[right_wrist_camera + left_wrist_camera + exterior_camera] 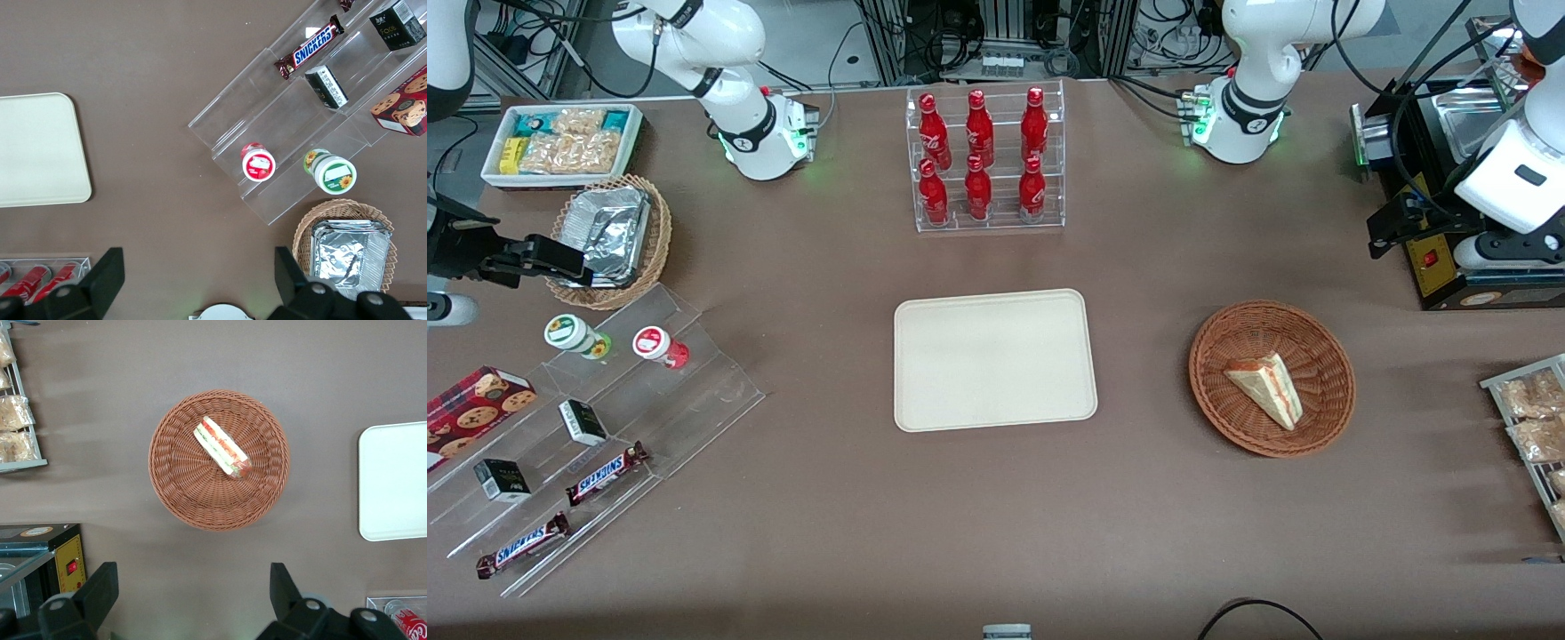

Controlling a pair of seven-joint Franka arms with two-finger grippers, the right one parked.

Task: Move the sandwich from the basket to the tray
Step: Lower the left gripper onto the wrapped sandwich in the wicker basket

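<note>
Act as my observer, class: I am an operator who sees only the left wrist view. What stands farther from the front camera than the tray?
Observer: A clear rack holding six red bottles.
Operator: My gripper hangs open above the table, beside the basket. I see only the sandwich's filling edge. What else shows?
Observer: In the front view the sandwich shows a pale triangular bread face.
Operator: I see just one end of the tray. Is anything on the rest?
Observer: No, the front view shows the whole tray bare.
</note>
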